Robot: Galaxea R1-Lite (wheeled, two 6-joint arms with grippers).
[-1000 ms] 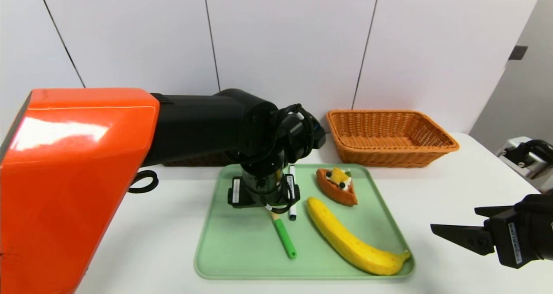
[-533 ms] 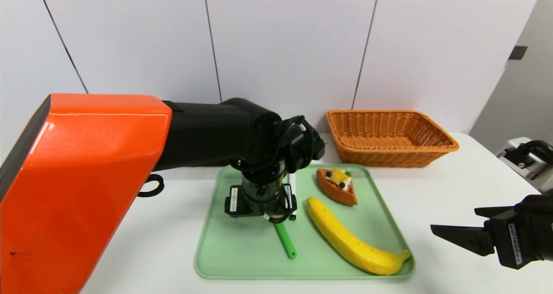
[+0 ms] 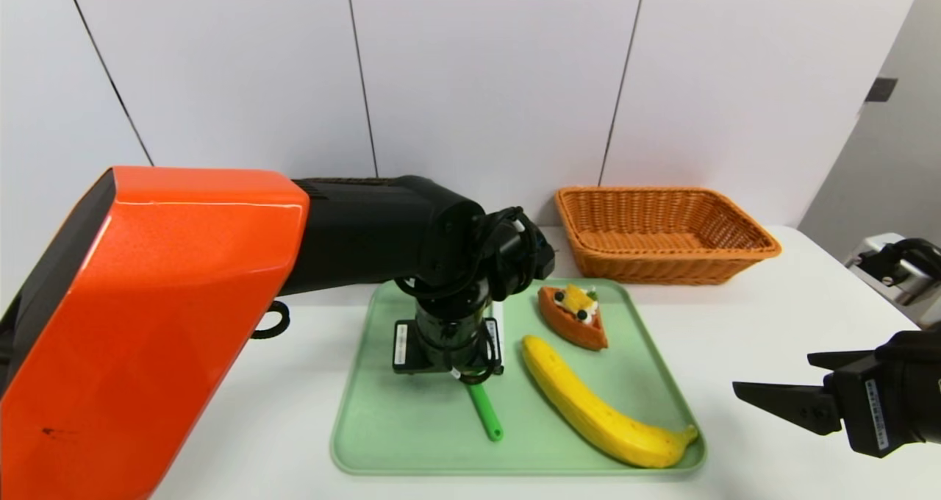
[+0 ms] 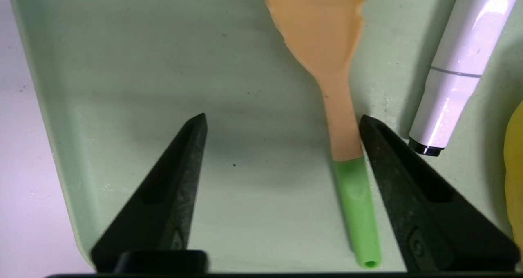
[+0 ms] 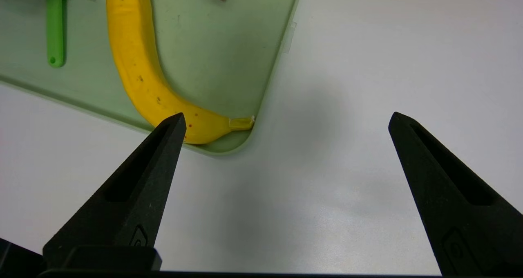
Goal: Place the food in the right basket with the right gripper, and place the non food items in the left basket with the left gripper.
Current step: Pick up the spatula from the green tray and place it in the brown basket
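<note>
The orange-shelled left arm's black two-finger gripper (image 4: pixel 282 124) pointed straight down over the pale green plastic tray (image 3: pixel 412 434), its pointed fingers (image 4: pixel 171 188) spread wide and holding nothing. Between them lay the yellow spork with a green handle (image 4: pixel 339 118), its neck just inside one finger and close against it, its bowl stretching out beyond the tips and its green end running back toward the wrist. The rest of the gap between the fingers showed bare tray floor. Just outside that same finger lay the white marker with a black tip (image 4: pixel 453 69), at an angle to the spork, and beyond the marker the edge of the long yellow banana (image 3: pixel 595 404).

Past the banana's upper end, farther from the left gripper, sat the small orange-brown waffle-textured pastry wedge (image 3: pixel 575 315) with yellow, white and dark bits on top. Beyond the tray, against the wall, stood the light orange-tan woven wicker basket (image 3: pixel 665 231).

The all-black right arm's black gripper (image 5: pixel 286 118) hung over the white table (image 3: pixel 772 323) off the tray's right edge, its fingers wide apart and empty. The banana's stem end lay in the tray corner near one fingertip (image 5: pixel 171 126).
</note>
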